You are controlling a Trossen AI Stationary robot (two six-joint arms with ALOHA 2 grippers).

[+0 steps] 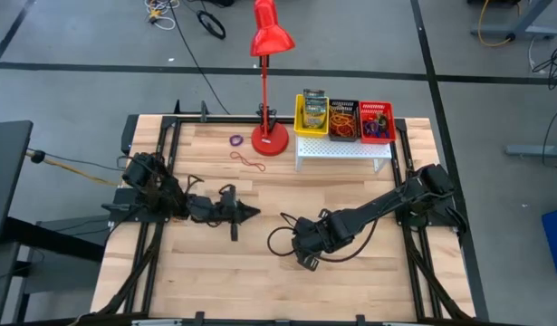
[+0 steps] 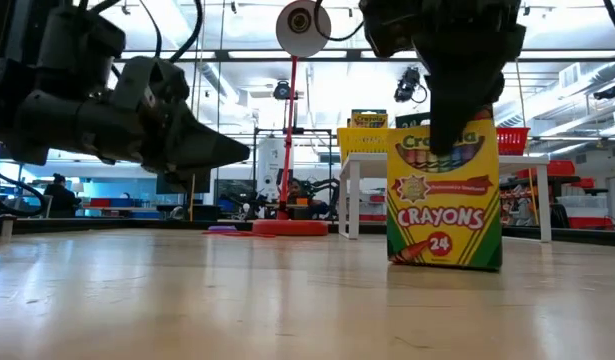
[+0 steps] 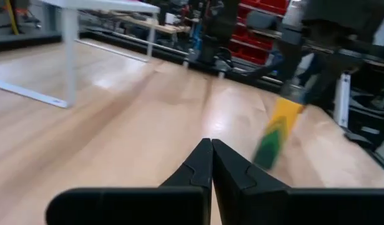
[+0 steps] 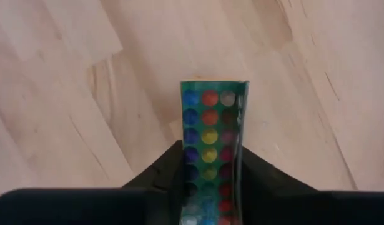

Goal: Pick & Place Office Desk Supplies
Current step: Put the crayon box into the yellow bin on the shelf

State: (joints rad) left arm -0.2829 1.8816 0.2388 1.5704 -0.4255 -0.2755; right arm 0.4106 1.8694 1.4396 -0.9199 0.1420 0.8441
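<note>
A yellow-and-green crayon box (image 2: 444,205) stands upright on the wooden table, right of its middle. My right gripper (image 2: 452,125) comes down onto the box's top and is shut on it; in the high view the gripper (image 1: 305,243) hides the box. My left gripper (image 1: 249,213) hovers level over the table's left half, shut and holding nothing, pointing toward the box (image 3: 276,134). Another crayon box (image 1: 314,110) stands in a yellow bin. A purple rubber band (image 1: 235,140) and an orange one (image 1: 248,161) lie flat near the lamp. My right gripper pinches the crayon box's upper end (image 4: 207,156) between its two fingers, one on each broad face. The fingers come from above, pointing steeply down. The box stays upright with its bottom edge (image 2: 444,265) on the table.
A red desk lamp (image 1: 269,136) stands at the far middle. Beside it a white stand (image 1: 343,152) carries a yellow bin (image 1: 301,122), a black bin (image 1: 343,120) and a red bin (image 1: 376,122). Bare wood lies toward the near edge.
</note>
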